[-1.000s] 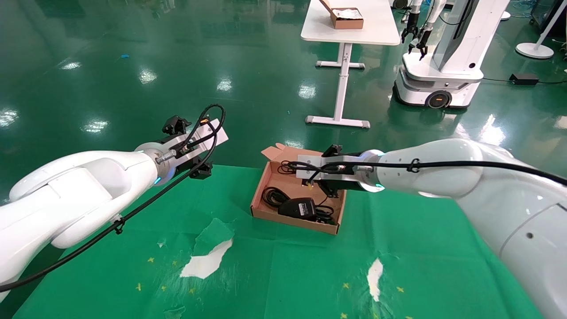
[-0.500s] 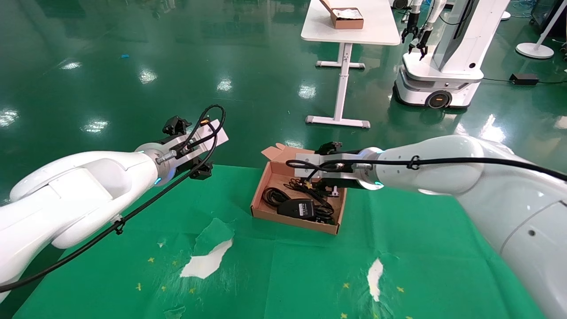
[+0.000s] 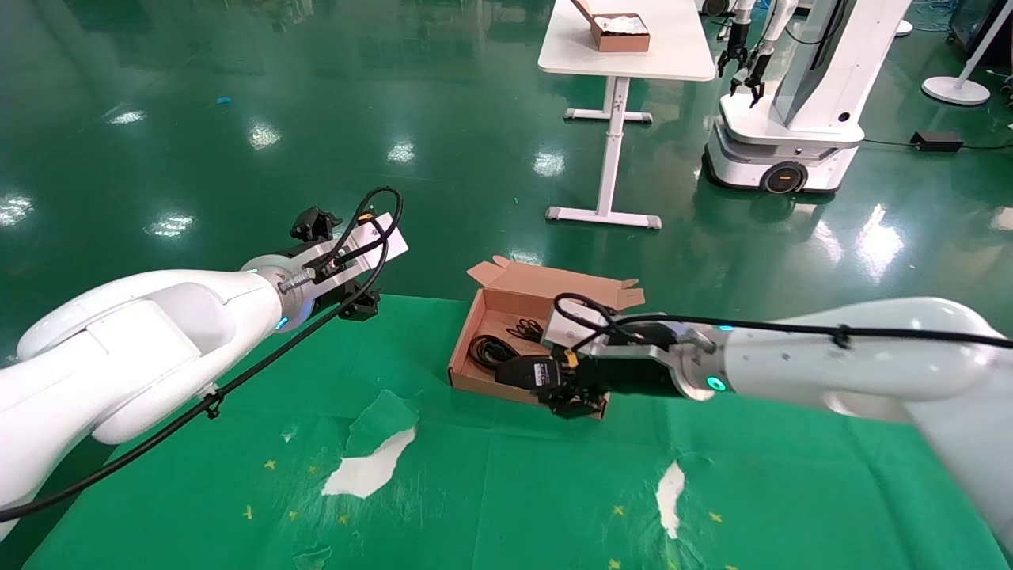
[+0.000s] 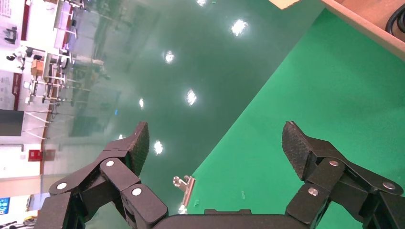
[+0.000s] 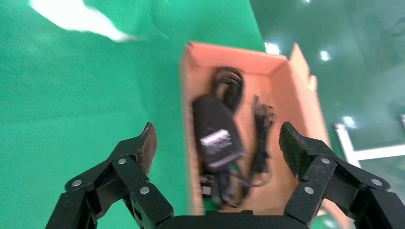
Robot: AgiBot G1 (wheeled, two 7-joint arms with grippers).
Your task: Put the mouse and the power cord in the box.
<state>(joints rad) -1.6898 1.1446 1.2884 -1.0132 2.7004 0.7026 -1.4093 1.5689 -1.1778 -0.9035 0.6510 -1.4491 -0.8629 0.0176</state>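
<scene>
The right gripper (image 5: 217,145) has its fingers (image 5: 145,144) spread wide with nothing between them; it sits low at the box's near right corner, over the near rim. Inside the box (image 3: 468,326) the mouse (image 5: 216,136) lies belly up, its white label showing, toward the near wall. A coiled black cable (image 5: 228,83) lies at the far left of the mouse, and the power cord (image 5: 261,125) seems to be the looser black bundle to its right, though the wrist view is too smeared to be sure. The box rests on the green cloth (image 3: 491,491), flap lid (image 3: 554,279) open at its far side. The left gripper (image 4: 215,143) hangs parked over the cloth's far left edge, well apart from the box, fingers (image 4: 138,145) also wide and empty
</scene>
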